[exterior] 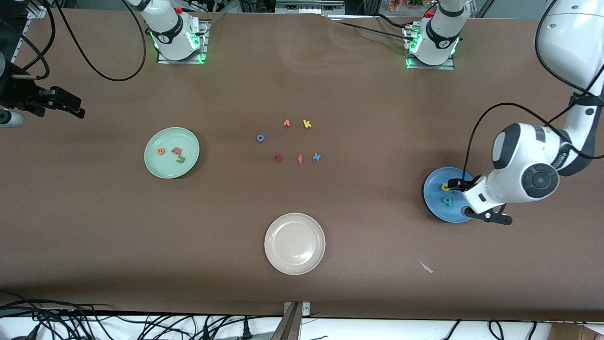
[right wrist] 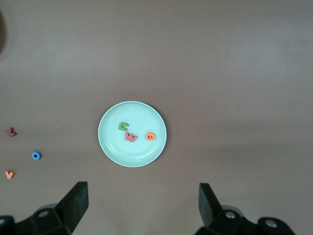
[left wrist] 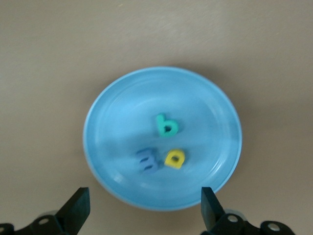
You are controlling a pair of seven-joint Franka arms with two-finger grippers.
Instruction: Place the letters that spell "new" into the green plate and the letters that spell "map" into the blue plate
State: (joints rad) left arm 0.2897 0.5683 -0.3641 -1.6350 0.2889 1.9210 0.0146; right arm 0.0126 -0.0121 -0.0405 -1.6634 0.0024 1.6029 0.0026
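Note:
The green plate (exterior: pixel 163 167) lies toward the right arm's end of the table. In it are the orange e (exterior: pixel 161 151), salmon w (exterior: pixel 176 150) and green n (exterior: pixel 180 160). In the right wrist view the plate (right wrist: pixel 112 147) shows small, holding the n (right wrist: pixel 122 126), w (right wrist: pixel 130 136) and e (right wrist: pixel 150 136). The right gripper (right wrist: pixel 142 205) is open and empty, high at the table's end (exterior: pixel 71 106). The blue plate (left wrist: pixel 122 98) holds the teal p (left wrist: pixel 167 126), blue m (left wrist: pixel 147 160) and yellow a (left wrist: pixel 175 158). The left gripper (left wrist: pixel 144 208) hangs open and empty over that plate's (exterior: pixel 432 189) edge.
Loose letters lie mid-table: orange v (exterior: pixel 286 123), yellow k (exterior: pixel 307 124), blue o (exterior: pixel 260 138), dark red z (exterior: pixel 278 158), orange f (exterior: pixel 300 159), blue x (exterior: pixel 316 157). A cream plate (exterior: pixel 295 243) sits nearer the front camera. A small white scrap (exterior: pixel 426 267) lies nearer the camera than the blue plate.

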